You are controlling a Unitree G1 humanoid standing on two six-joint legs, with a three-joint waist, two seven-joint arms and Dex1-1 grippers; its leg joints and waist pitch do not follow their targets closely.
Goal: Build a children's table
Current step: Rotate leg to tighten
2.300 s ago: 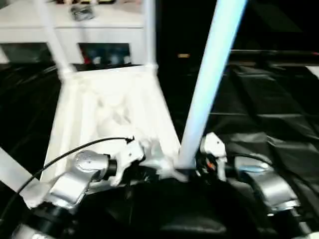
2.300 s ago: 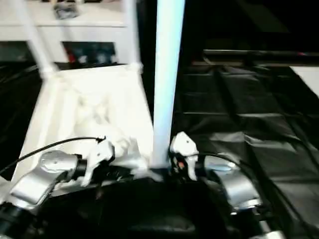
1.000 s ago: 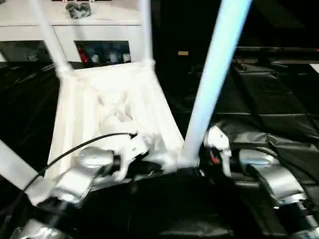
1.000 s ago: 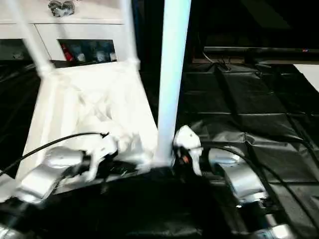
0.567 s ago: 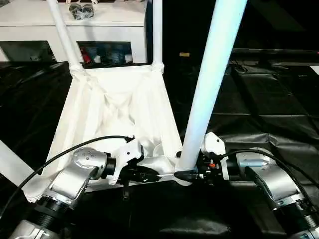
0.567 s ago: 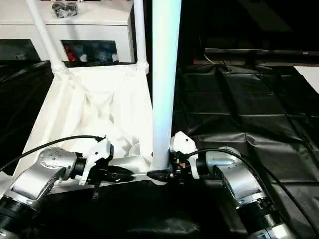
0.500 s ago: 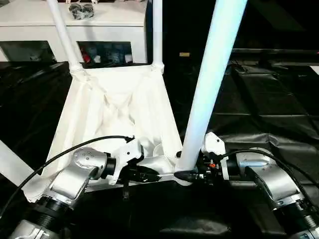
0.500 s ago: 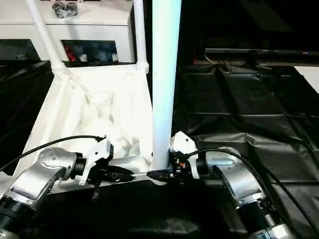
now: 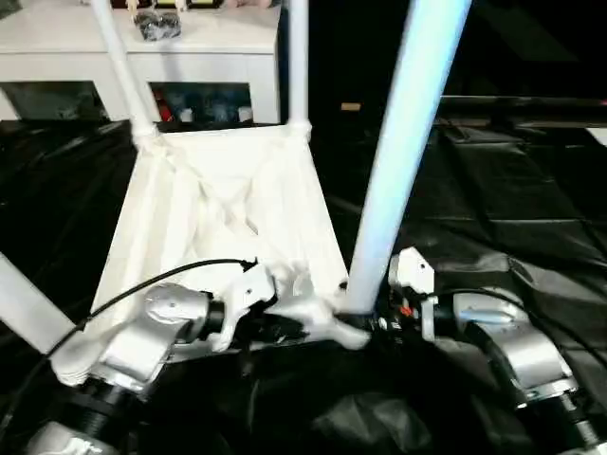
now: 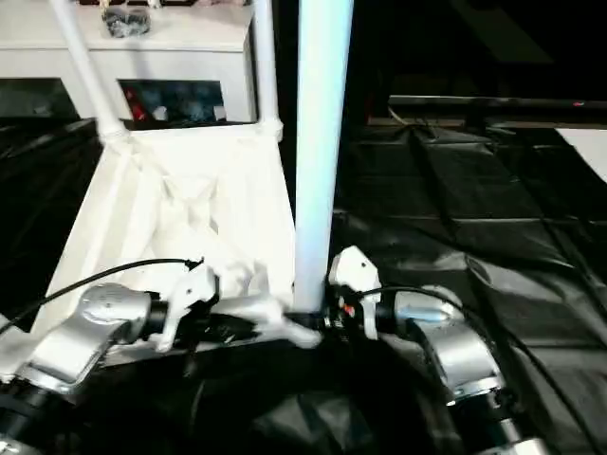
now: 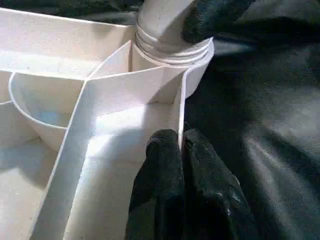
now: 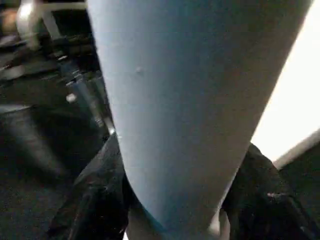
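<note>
The white tabletop (image 9: 218, 199) lies upside down on the black sheet, ribbed underside up. Two legs (image 9: 298, 57) stand in its far corner sockets, and another leg (image 9: 24, 308) rises at the near left. The near-right leg (image 9: 403, 142) stands upright in its corner socket (image 11: 172, 47). My right gripper (image 9: 365, 322) is shut on this leg's base, with black fingers (image 12: 95, 205) on either side of the tube (image 12: 185, 100). My left gripper (image 11: 179, 137) is shut on the thin near rim wall (image 11: 181, 107) of the tabletop, close to that socket.
A white cabinet (image 9: 209, 38) with glass doors stands behind the tabletop, with a dark object (image 9: 156, 24) on top. Crinkled black sheet (image 9: 493, 199) covers the floor to the right and near my arms. A cable (image 9: 142, 284) loops over my left forearm.
My right gripper's fingers have closed in around the base of the near-right leg. My left gripper keeps its hold on the rim. The view has shifted slightly.
</note>
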